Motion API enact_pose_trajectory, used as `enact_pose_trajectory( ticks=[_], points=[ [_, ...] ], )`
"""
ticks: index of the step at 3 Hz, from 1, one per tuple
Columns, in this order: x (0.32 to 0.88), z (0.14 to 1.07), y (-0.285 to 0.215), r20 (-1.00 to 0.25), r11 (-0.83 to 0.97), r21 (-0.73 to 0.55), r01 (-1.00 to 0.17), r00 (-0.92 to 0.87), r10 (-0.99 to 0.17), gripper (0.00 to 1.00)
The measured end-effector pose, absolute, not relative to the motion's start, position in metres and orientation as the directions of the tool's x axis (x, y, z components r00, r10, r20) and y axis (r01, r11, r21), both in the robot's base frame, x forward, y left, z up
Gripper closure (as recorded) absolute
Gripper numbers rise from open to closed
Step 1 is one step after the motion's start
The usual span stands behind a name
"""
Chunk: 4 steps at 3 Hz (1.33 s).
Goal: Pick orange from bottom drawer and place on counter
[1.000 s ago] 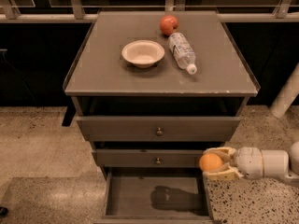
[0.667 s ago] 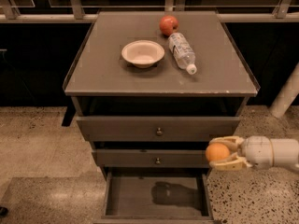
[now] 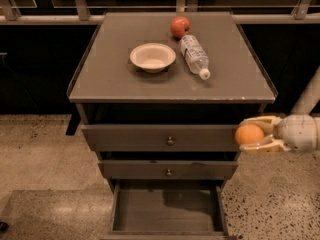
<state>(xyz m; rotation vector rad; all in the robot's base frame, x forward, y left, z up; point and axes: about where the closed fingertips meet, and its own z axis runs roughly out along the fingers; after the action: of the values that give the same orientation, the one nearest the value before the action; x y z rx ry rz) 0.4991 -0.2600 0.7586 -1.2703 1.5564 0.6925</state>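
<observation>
My gripper (image 3: 253, 134) is shut on the orange (image 3: 248, 134), a small round orange fruit held between its pale fingers (image 3: 264, 145). It hangs at the right side of the cabinet, level with the top drawer front and below the counter's front right corner. The bottom drawer (image 3: 167, 223) is pulled out and its bare floor shows nothing on it. The counter (image 3: 115, 79) is the grey tabletop above.
On the counter stand a white bowl (image 3: 152, 57), a red apple (image 3: 180, 27) and a clear plastic bottle (image 3: 194, 55) lying on its side. The two upper drawers (image 3: 170, 141) are shut. A railing runs behind the cabinet. A pale post (image 3: 307, 96) stands at the right.
My gripper has risen with the orange from the level of the middle drawer to the level of the top drawer, and has shifted slightly right.
</observation>
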Motion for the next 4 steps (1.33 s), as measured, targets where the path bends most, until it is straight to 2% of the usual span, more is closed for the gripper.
enact_pose_trajectory(
  ticks=[2, 4],
  points=[
    [0.527, 0.840, -0.265, -0.867, 0.305, -0.256, -0.917, 0.078, -0.492, 1.00],
    [0.573, 0.867, -0.255, -0.867, 0.305, -0.270, -0.913, 0.093, -0.489, 1.00]
  ],
)
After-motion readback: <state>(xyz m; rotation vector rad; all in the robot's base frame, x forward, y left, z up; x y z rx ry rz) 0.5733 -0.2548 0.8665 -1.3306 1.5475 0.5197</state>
